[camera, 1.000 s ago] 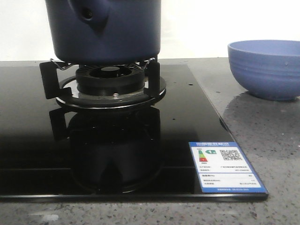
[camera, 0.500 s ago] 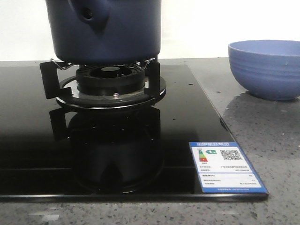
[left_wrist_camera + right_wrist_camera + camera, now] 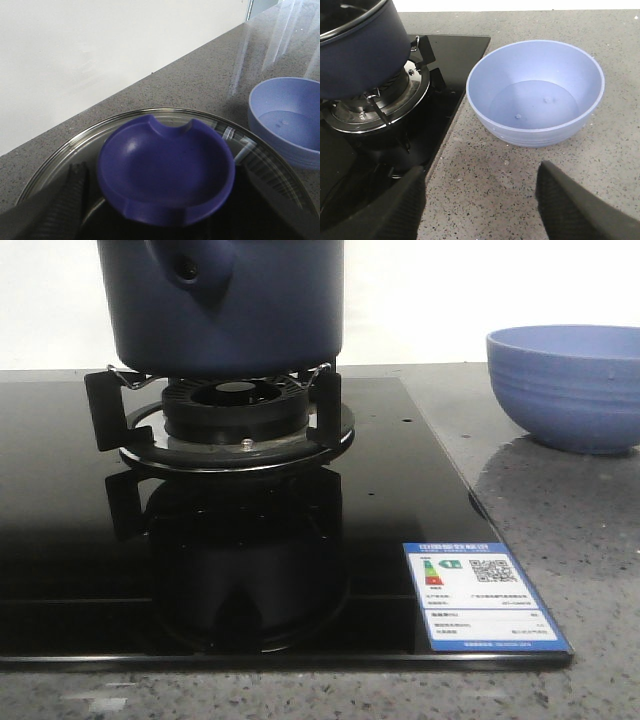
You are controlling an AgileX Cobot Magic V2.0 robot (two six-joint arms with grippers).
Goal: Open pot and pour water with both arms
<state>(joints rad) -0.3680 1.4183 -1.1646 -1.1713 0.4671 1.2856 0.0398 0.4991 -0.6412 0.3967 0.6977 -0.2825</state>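
Note:
The dark navy pot (image 3: 250, 310) stands on the burner grate (image 3: 105, 405); its top is cut off in the front view, and it also shows in the right wrist view (image 3: 360, 50). In the left wrist view its glass lid (image 3: 75, 145) carries a blue dished knob (image 3: 165, 170). My left gripper (image 3: 165, 205) is open, with a finger on each side of the knob and a slim gap showing at one finger (image 3: 75, 200). My right gripper (image 3: 480, 200) is open and empty over the counter, near the bowl. Neither gripper shows in the front view.
A periwinkle-blue ribbed bowl (image 3: 565, 385) stands on the speckled counter (image 3: 560, 530) right of the black glass hob (image 3: 60, 540); it also shows in both wrist views (image 3: 535, 95) (image 3: 287, 120). A label sticker (image 3: 485, 595) sits at the hob's front right corner.

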